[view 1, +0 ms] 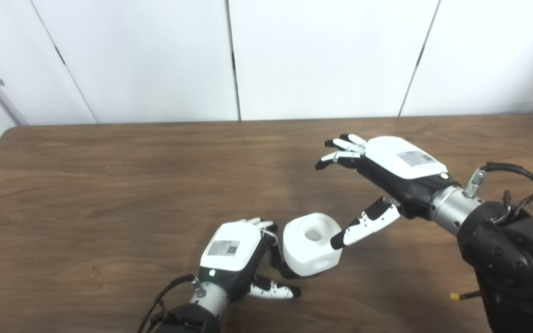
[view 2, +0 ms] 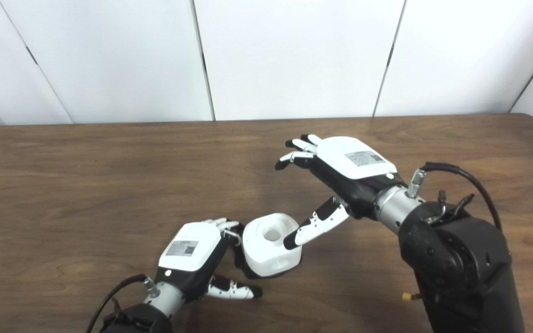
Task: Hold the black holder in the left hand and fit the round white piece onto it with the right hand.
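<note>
- The left hand (view 1: 233, 252) sits at about 6 o'clock on the counter (view 1: 109, 185), its fingers bent down at the left side of the round white piece (view 1: 312, 249), its thumb stretched out low in front
- The round white piece stands just at 3 o'clock of that hand, with a round recess in its top face
- Only a dark sliver of the black holder (view 1: 289, 273) shows under the white piece's lower edge; its shape is mostly hidden
- The right hand (view 2: 340, 173) is spread wide and holds nothing, at 2 o'clock from the piece
- Its thumb tip lies against or just over the piece's right edge; contact is hard to make out
- The right arm is cut off at the picture's corner
</note>
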Robot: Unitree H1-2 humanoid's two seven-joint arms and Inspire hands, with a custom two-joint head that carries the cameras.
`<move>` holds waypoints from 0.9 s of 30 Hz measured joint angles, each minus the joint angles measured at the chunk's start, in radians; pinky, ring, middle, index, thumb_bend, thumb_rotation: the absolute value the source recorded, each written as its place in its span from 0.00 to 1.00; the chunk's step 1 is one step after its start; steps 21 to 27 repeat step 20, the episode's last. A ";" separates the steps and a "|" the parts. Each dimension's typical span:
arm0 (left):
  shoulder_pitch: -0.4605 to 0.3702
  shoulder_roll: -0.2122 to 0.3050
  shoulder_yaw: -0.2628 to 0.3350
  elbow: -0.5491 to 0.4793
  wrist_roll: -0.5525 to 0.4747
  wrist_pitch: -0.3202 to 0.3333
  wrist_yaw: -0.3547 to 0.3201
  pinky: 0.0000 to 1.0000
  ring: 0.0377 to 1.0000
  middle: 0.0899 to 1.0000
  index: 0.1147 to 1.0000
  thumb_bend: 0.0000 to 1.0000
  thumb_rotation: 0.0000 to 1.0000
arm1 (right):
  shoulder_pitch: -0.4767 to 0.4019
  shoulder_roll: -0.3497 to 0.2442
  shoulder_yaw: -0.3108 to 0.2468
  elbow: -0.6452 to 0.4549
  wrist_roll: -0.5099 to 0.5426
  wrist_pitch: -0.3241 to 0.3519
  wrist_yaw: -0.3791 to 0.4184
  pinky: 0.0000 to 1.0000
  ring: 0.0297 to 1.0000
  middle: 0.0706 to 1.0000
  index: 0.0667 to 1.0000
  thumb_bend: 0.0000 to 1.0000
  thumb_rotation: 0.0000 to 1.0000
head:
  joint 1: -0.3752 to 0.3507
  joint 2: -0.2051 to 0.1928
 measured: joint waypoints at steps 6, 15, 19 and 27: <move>0.017 0.004 0.093 -0.096 -0.012 0.008 -0.151 0.80 0.87 0.83 0.78 0.95 0.27 | 0.001 0.000 -0.001 0.013 0.006 -0.003 -0.029 0.85 1.00 0.95 0.80 1.00 0.51 | 0.014 -0.008; 0.085 0.014 0.225 -0.119 -0.126 -0.018 -0.051 0.78 0.84 0.81 0.77 1.00 0.20 | 0.001 0.000 -0.002 0.036 0.015 -0.004 -0.050 0.86 1.00 0.94 0.80 1.00 0.50 | 0.020 -0.011; 0.121 0.012 0.265 -0.101 -0.167 -0.047 0.045 0.79 0.84 0.82 0.78 0.98 0.20 | 0.002 -0.001 -0.004 0.041 0.019 -0.004 -0.054 0.86 1.00 0.94 0.80 1.00 0.52 | 0.023 -0.015; 0.130 0.009 0.276 -0.097 -0.180 -0.050 0.072 0.78 0.83 0.81 0.78 0.98 0.19 | 0.002 -0.001 -0.005 0.043 0.025 -0.004 -0.055 0.88 1.00 0.95 0.80 1.00 0.52 | 0.023 -0.015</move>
